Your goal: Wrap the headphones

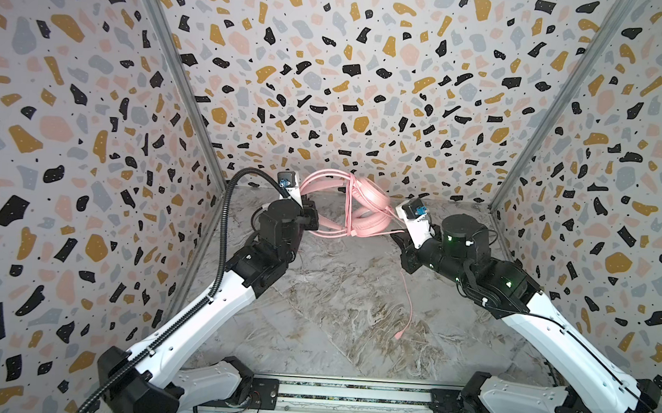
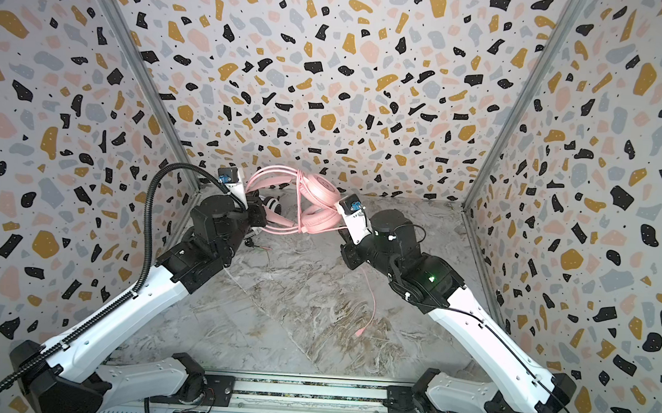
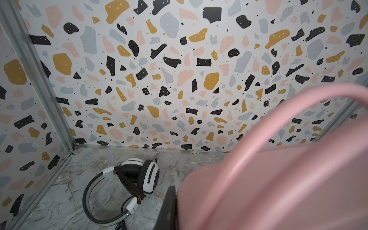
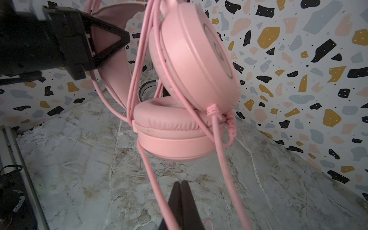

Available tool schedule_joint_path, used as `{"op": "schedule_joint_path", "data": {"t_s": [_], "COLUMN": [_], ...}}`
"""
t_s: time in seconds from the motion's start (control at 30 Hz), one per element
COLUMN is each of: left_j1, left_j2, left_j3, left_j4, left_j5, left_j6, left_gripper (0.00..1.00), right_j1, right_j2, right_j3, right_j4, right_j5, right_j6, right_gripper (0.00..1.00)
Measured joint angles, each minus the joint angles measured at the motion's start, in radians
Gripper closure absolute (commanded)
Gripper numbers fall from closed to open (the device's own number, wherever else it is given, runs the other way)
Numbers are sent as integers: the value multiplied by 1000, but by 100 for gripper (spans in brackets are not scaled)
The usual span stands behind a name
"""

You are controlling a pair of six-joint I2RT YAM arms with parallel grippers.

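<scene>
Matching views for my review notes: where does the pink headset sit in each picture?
In a top view: pink headset above the far middle of the marbled table.
In a top view: same spot.
Left wrist: close, blurred pink mass.
Right wrist: centre, its cable running to the right gripper jaws.
Shared landmark: that marbled table, in all four.

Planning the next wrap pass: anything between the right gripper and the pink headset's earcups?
Nothing visible. The right gripper is shut on the pink cable, with open air up to the pink over-ear headset. The left gripper clamps its headband; the white-and-black headset lies behind.
</scene>
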Motion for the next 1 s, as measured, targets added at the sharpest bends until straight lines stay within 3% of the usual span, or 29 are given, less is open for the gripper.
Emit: {"op": "schedule_joint_path", "data": {"t_s": [0.3, 0.47, 0.7, 1.0], "left_j1": [56, 69, 71, 56], "left_j2": [118, 169, 208, 191], "left_j3": [139, 202, 204, 153], "left_j4": [-116, -156, -183, -195], "left_j5": [14, 49, 99, 146], "left_j6": [-42, -43, -25, 16], "left_gripper": [100, 100, 100, 100], "right_j1": [68, 178, 339, 351], "right_j2": [-43, -10, 138, 163], "right_j3": [-8, -3, 90, 200], "right_j4": [16, 15, 0, -71], "right_j5": [-69, -53, 61, 332], "right_j6": [15, 26, 19, -80], "right_gripper": [93, 94, 94, 94]}}
